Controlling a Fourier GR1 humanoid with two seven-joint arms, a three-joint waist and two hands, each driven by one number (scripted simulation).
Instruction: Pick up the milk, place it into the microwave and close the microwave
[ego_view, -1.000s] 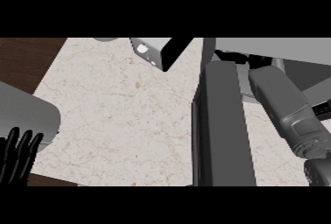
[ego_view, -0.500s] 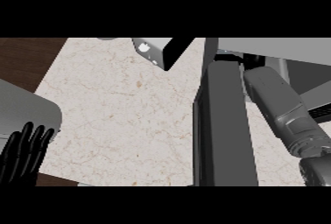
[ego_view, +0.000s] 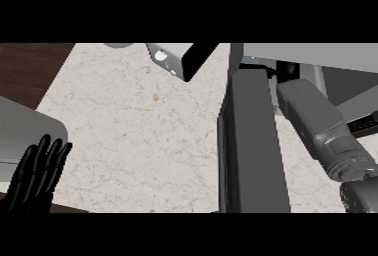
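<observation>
A: Where is the milk?

B: I cannot make it out anywhere. The right forearm (ego_view: 321, 125) runs from the lower right of the frame up toward the upper right. There it goes behind the top of the microwave door (ego_view: 251, 150), at the opening of the microwave (ego_view: 310, 50). If the milk is there, the door and the arm hide it.

A: And the right hand?

B: Only a scrap of black (ego_view: 284, 71) shows just past the door's upper end. I cannot tell whether it is apart, together or clamped on anything.

A: The door?

B: It stands open, a dark slab seen edge-on, running down the middle right of the frame over the pale speckled counter (ego_view: 140, 125).

A: The other hand?

B: The left hand (ego_view: 37, 175) rests at the lower left edge, fingers straight and pointing up, holding nothing, well apart from the microwave.

A: Anything else?

B: 1 grey box (ego_view: 171, 56) at the top centre of the counter.
</observation>
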